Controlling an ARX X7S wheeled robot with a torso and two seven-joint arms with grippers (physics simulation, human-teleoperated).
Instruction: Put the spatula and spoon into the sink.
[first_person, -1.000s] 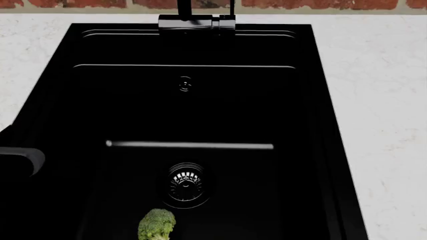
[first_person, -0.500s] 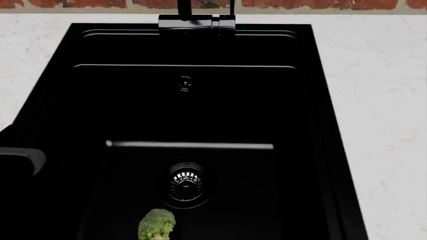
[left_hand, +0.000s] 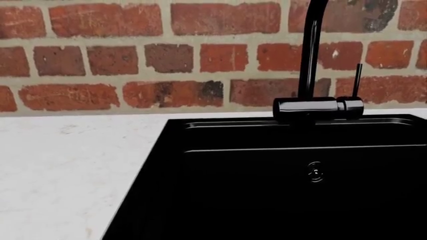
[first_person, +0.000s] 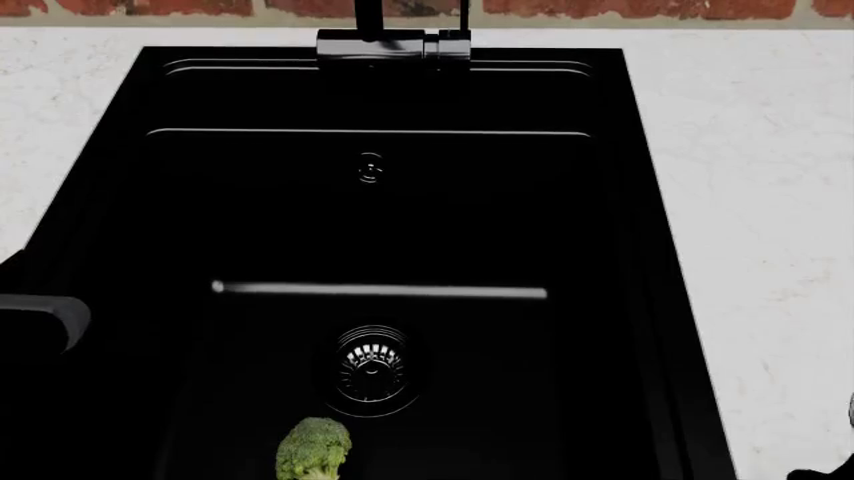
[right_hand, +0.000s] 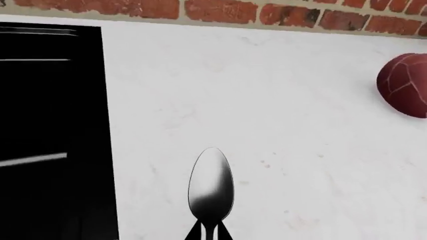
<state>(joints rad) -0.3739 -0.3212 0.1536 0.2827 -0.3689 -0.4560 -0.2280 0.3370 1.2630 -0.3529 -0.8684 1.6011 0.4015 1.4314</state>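
Your right gripper's jaws clasp the spoon (right_hand: 211, 187) beside the sink (right_hand: 50, 125), bowl forward for carrying; left gripper unseen.

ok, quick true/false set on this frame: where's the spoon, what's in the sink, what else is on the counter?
1. The spoon is already in the sink. False: it is over the white counter, beside the basin.
2. A broccoli floret lies in the sink near the drain. True.
3. The faucet is white. False: it is black.
4. A dark red round object sits on the counter. True.
5. A spatula lies in the sink. False: none is visible.
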